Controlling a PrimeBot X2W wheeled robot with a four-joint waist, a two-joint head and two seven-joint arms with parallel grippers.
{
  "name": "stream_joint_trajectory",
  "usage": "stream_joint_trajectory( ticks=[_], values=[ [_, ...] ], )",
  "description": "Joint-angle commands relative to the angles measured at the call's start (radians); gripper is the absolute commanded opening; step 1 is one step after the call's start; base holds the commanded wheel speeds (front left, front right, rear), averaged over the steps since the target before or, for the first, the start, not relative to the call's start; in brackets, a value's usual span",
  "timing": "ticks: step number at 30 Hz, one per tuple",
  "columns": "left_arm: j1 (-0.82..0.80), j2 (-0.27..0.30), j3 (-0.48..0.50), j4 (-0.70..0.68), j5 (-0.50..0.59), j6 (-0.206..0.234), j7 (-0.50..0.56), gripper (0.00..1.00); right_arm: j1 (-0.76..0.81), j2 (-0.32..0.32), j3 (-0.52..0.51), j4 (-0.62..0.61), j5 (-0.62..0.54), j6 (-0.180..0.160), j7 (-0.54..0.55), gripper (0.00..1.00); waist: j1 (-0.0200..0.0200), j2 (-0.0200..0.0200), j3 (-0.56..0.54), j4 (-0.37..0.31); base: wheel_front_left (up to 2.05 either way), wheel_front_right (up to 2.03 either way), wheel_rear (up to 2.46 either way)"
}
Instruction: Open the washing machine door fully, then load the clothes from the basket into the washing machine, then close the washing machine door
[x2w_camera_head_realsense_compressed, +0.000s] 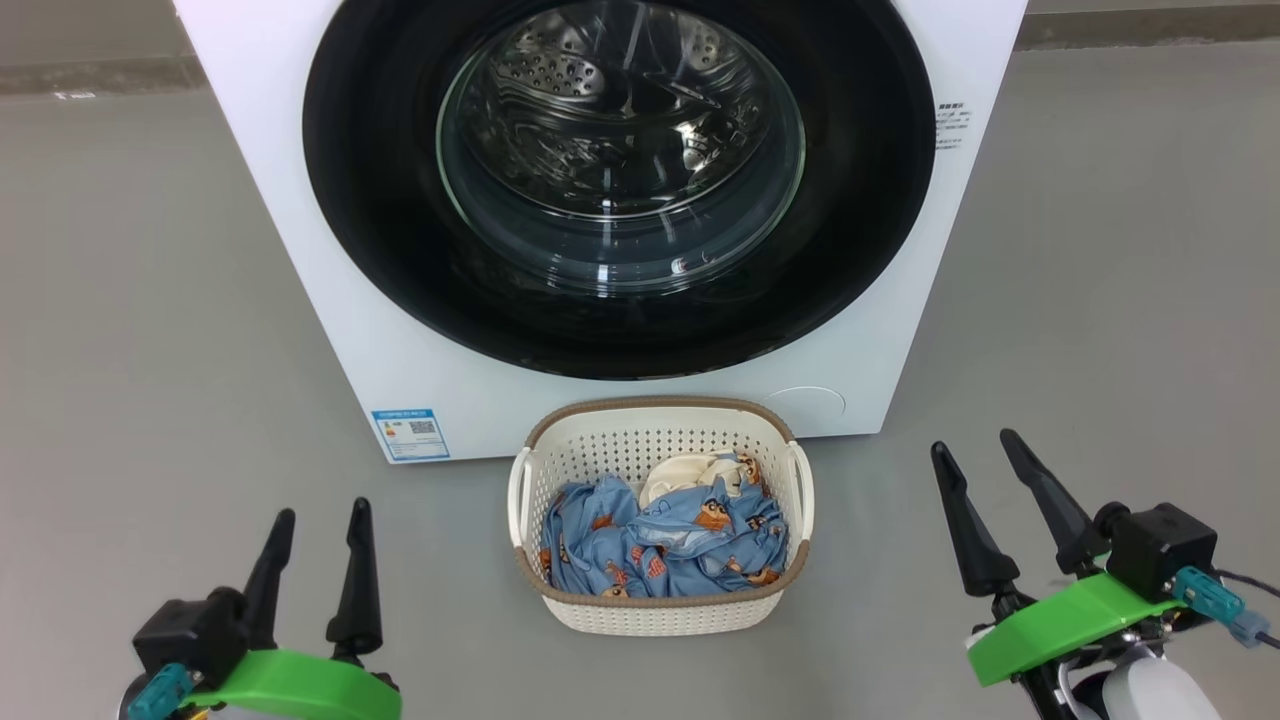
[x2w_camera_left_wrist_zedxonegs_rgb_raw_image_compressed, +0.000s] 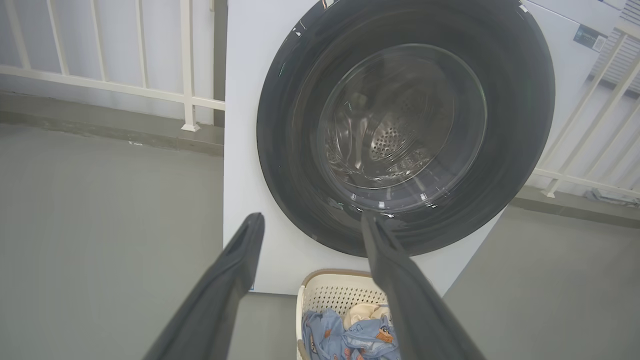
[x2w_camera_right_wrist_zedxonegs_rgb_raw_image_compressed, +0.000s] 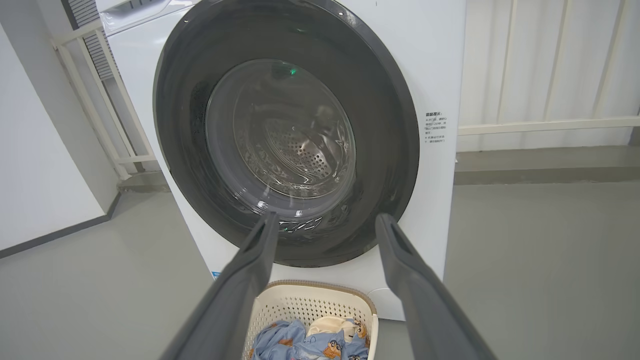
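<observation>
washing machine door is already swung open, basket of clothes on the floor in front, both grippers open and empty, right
No: the washing machine door is shut, as the head view shows. The basket of clothes sits on the floor in front, and the left gripper and right gripper are open and empty.

Left tool (x2w_camera_head_realsense_compressed: 322, 508) at 7 o'clock and right tool (x2w_camera_head_realsense_compressed: 973, 441) at 4 o'clock of the head view. Both stand empty, fingers (x2w_camera_head_realsense_compressed: 355, 575) spread wide, pointing toward 12 o'clock; the right pair leans slightly toward 11 o'clock.
</observation>
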Motion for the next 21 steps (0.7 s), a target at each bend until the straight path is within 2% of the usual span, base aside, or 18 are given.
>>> stream_joint_trajectory(
  ticks=[1,10,21],
  values=[
    [-0.046,0.015,0.025,-0.022,0.037,0.004,-0.015,1.00,-0.049,-0.011,0.026,-0.023,-0.035,0.001,-0.016,1.00,0.0000,0.0000,0.000,0.001,0.00,0.00,0.00],
    [-0.053,0.017,0.017,-0.021,0.119,0.004,-0.038,1.00,-0.060,-0.015,0.036,-0.022,-0.123,0.002,-0.038,1.00,0.0000,0.0000,-0.002,0.003,0.00,0.00,0.00],
    [-0.054,0.017,0.014,-0.013,0.118,0.003,-0.038,1.00,-0.060,-0.015,0.037,-0.015,-0.119,0.002,-0.038,1.00,0.0000,0.0000,-0.003,0.004,0.00,0.00,0.00]
  ],
)
